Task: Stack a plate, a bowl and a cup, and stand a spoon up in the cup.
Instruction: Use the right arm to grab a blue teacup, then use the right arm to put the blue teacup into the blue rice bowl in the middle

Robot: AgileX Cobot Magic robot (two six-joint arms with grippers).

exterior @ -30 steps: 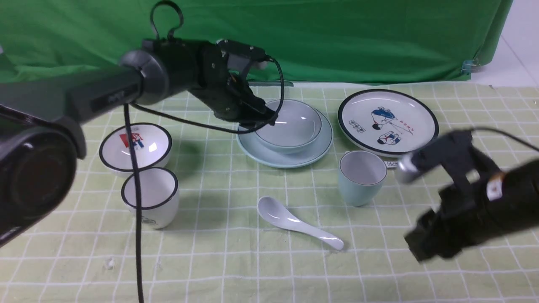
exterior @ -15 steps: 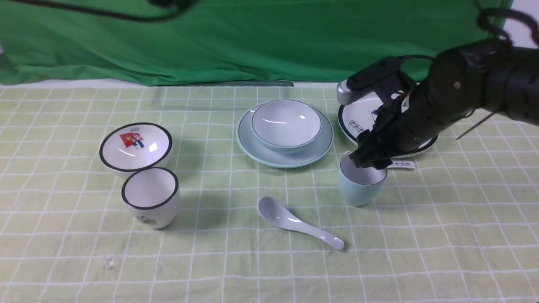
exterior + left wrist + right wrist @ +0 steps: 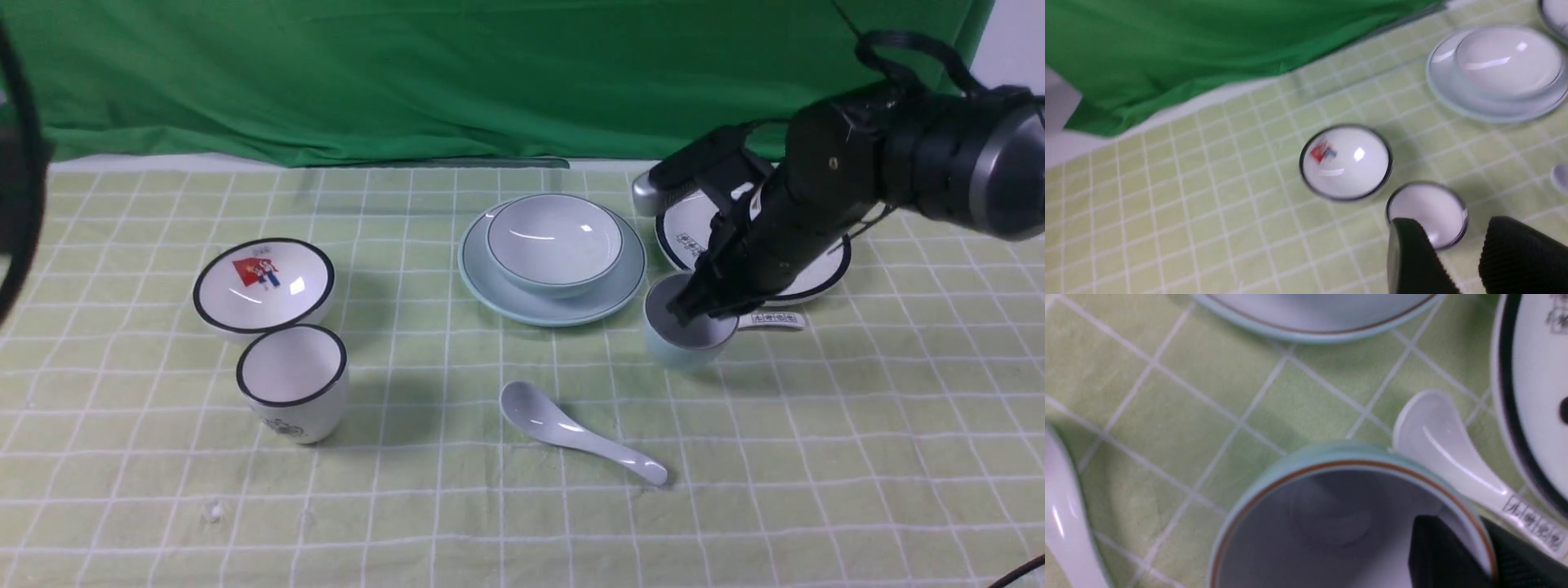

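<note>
Cup (image 3: 676,347): pale blue-green, white inside, just right of the plate's near edge; whether it is lifted off the cloth cannot be told.
Right gripper (image 3: 695,314): closed on the cup's rim, one finger (image 3: 1437,555) seen inside the cup, the other outside its wall.
Plate (image 3: 608,296): pale blue-green, set on the checked cloth (image 3: 457,523).
Bowl (image 3: 555,241): matching colour, seated upright in the plate.
Spoon (image 3: 571,429): plain and glossy, laid flat in front of the plate, apart from it.
Left gripper (image 3: 1457,234): held left of the plate, fingers parted, nothing between them.
Other ware: printed plate (image 3: 690,233) and marked spoon (image 3: 771,320) right of the plate; white bowl (image 3: 261,282) and white cup (image 3: 292,380) left of it.
</note>
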